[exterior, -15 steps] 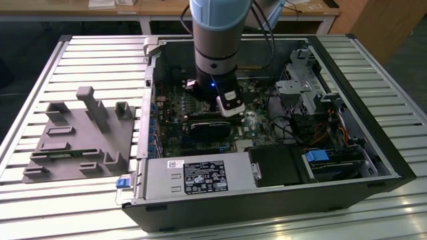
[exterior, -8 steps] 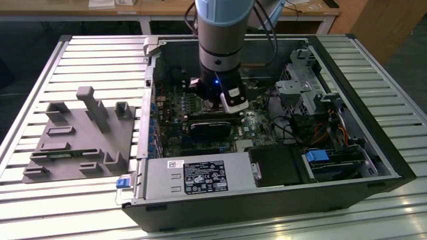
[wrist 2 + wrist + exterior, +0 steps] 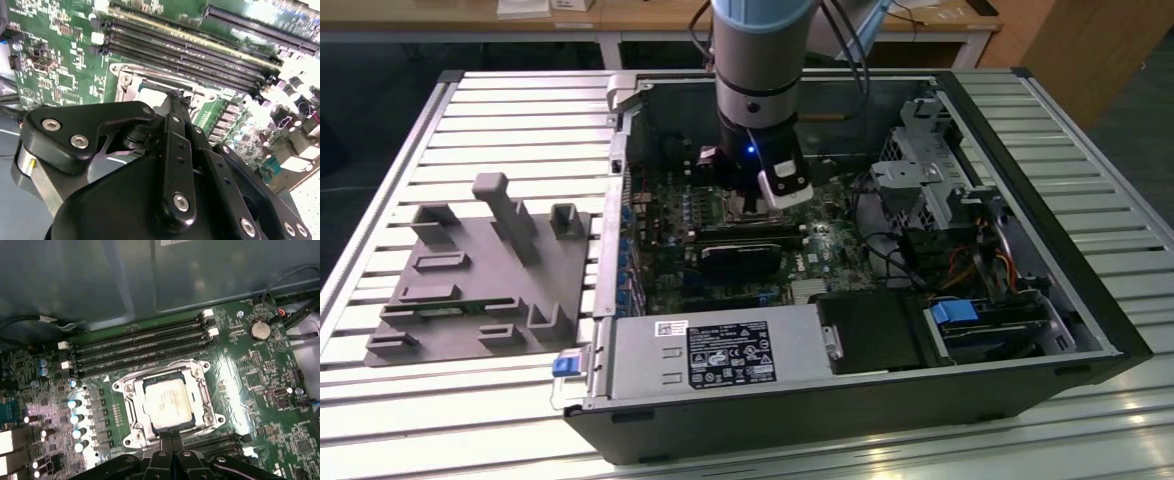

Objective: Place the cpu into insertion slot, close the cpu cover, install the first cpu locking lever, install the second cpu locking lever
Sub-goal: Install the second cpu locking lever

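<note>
Reaching down into an open computer case lying on a slatted table, the arm is holding its gripper low over the green board, near the case's back wall. In the first wrist view the cpu is sitting flat in the slot, its dull silver top facing up, and the cover is lying closed around it as a silver frame with the chip showing through its window. The slot is lying just beside a row of long black memory slots, which are running along the board's edge next to the case wall. The gripper's fingertips are pressed together with no gap showing between them, holding nothing, and are hovering right at the cover's near edge; whether they are touching it cannot be told. In the second wrist view the same closed tips are sitting over the frame's edge. On the table toward the exterior view's left, a grey fixture with upright blocks is resting well apart from the case.
</note>
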Controlling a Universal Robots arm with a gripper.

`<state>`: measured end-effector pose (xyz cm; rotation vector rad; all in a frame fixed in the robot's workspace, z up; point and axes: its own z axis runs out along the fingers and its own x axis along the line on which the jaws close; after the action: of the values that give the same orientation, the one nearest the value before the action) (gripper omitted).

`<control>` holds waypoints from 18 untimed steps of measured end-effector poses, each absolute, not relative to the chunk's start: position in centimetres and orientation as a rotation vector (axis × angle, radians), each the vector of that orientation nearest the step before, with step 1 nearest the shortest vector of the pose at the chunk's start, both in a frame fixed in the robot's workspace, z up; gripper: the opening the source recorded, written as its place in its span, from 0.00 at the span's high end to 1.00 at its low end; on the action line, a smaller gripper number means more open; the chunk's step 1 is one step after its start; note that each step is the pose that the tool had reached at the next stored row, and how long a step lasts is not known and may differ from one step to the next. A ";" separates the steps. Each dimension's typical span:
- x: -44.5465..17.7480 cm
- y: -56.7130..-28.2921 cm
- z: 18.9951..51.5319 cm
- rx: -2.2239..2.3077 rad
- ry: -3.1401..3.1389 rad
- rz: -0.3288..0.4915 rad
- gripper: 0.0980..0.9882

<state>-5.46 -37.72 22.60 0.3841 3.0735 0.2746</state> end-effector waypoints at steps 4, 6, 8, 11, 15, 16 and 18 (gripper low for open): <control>-5.2 -37.3 22.6 0.388 3.073 0.256 0.99; -5.0 -37.2 22.6 0.390 3.073 0.249 0.99; -4.7 -37.0 22.6 0.391 3.073 0.247 0.99; -4.6 -36.6 22.5 0.391 3.072 0.247 0.99; -4.5 -36.3 22.5 0.391 3.072 0.247 0.99; -4.4 -36.2 22.5 0.390 3.072 0.247 0.99; -4.3 -36.0 22.5 0.390 3.073 0.247 0.99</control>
<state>-4.30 -36.03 22.52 0.3896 3.0728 0.2471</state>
